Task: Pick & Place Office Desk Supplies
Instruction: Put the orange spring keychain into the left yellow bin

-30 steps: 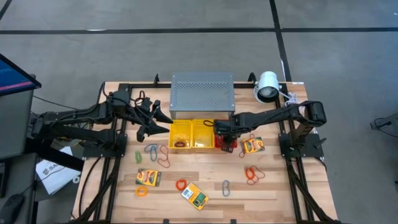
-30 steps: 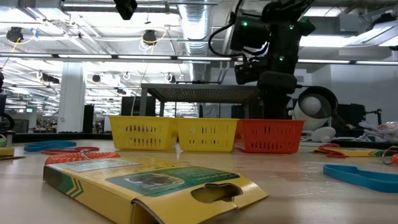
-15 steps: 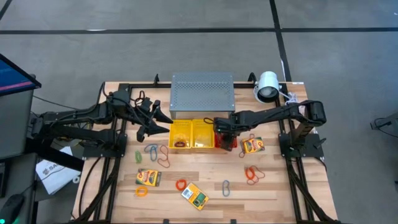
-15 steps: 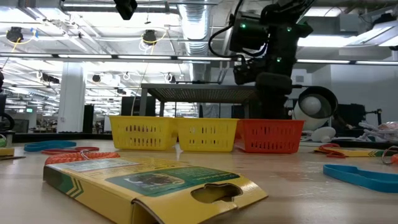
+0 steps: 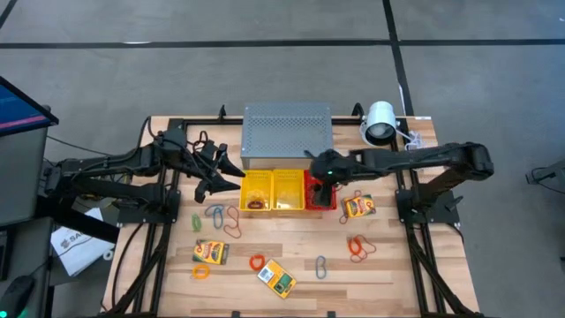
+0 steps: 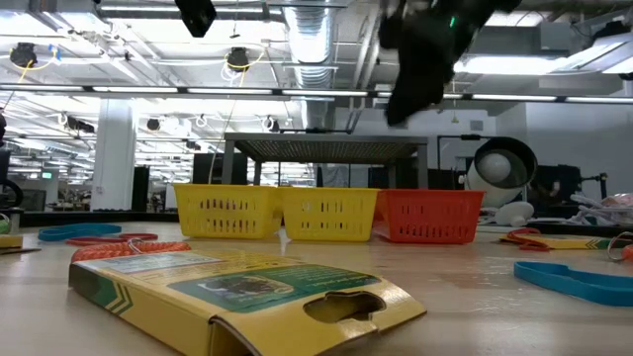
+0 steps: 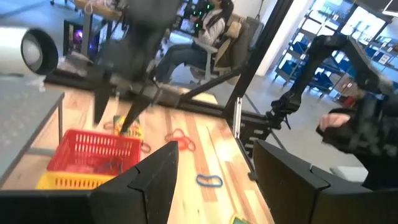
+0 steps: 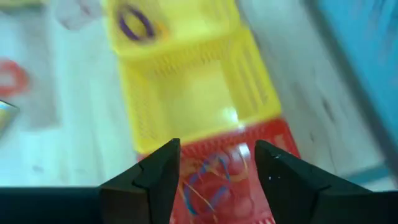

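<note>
1. Supplies are split. A few band loops [image 8: 214, 177] already lie in the red basket [image 5: 320, 191]; a purple loop [image 8: 135, 23] sits in the far yellow basket [image 5: 255, 192]. The middle yellow basket [image 5: 289, 190] looks empty from the right wrist view.
2. The rest lie loose on the table [image 5: 397, 265]: card boxes [image 5: 276, 277], [image 5: 211, 252], [image 5: 358, 207]; an orange loop [image 5: 256, 261]; red loops [image 5: 357, 246]; oval clips [image 5: 321, 266], [image 5: 214, 212].
3. The baskets stand in one row against the front of the grey perforated box [image 5: 287, 134], so both arms can likely reach them as drop bins.
4. Right gripper [image 5: 322, 181] hangs above the red basket. Its fingers [image 8: 155, 171] are spread with nothing between them, and the loops show straight below the gap. That reads as a drop position: release over the bin, not set down by contact.
5. Left gripper [image 5: 225, 173] hovers just beside the left end of the basket row. Its fingers [image 7: 155, 180] are apart and empty. It is probably parked clear so it doesn't cross the right arm.
6. Sorting looks colour- or type-based, judging by what sits in each basket, but there are too few items to be sure.
7. Most supplies are still on the table, so the task is early to mid.
8. A person sits in a chair beyond the table in the left wrist view, well clear of the arms.
</note>
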`<control>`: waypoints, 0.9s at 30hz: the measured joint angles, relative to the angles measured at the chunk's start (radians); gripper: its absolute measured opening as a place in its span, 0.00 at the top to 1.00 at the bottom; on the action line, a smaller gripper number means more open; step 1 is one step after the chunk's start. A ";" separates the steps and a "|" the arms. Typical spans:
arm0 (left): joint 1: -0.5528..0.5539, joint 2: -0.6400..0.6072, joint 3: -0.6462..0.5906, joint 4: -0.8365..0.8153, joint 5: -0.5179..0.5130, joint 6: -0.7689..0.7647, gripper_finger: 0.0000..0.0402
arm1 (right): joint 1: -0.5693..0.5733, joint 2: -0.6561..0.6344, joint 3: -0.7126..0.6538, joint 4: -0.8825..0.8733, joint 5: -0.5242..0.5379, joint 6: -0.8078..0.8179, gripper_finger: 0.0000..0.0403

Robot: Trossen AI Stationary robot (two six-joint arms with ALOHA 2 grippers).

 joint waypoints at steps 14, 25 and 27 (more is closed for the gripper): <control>-0.150 -0.038 0.000 -0.107 0.067 0.068 0.49 | 0.269 -0.175 0.000 0.133 -0.001 -0.062 0.51; -0.332 -0.134 0.000 -0.225 -0.088 0.022 0.49 | 0.445 -0.174 -0.052 0.181 0.052 0.068 0.51; -0.356 -0.134 0.000 -0.222 -0.088 0.014 0.49 | 0.473 -0.174 -0.070 0.218 0.085 0.089 0.51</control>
